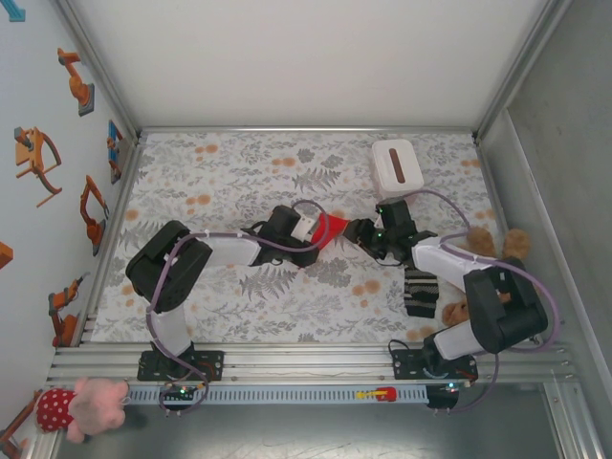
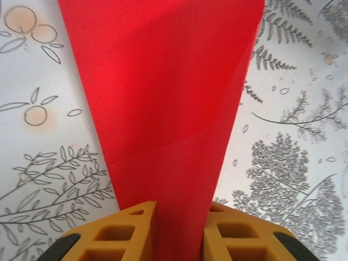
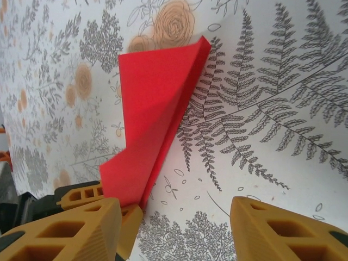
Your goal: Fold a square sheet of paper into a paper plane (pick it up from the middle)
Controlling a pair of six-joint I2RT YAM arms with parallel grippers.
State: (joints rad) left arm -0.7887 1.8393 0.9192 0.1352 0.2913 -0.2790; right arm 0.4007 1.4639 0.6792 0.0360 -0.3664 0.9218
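**Q:** What takes up most of the overhead view?

**A:** A table [image 1: 210, 306] covered in a cloth printed with grey ferns and orange flowers. A white box [image 1: 396, 167] with a dark slot sits near its far right corner. Two black-and-white arms reach in from the near edge. The left arm [image 1: 182, 268] is well to the left of the box, and the right arm [image 1: 478, 296] is on the box's near side, slightly to its right.

**Q:** Where is the paper?

**A:** The red paper [image 1: 332, 229] is near the box, on its near-left side, between the two grippers. It is folded into a narrow, creased wedge.

**Q:** How do the grippers stand?

**A:** The left gripper [image 2: 182, 209] is further left of the box than the paper. It pinches the paper's narrow end between its yellow fingers [image 2: 125, 234], and the wedge widens away from them over the cloth. The right gripper [image 3: 175, 206] is just on the near side of the box, with its fingers [image 3: 283, 228] partly open over the cloth. The paper's lower edge lies just beside one finger. I cannot tell whether they touch.
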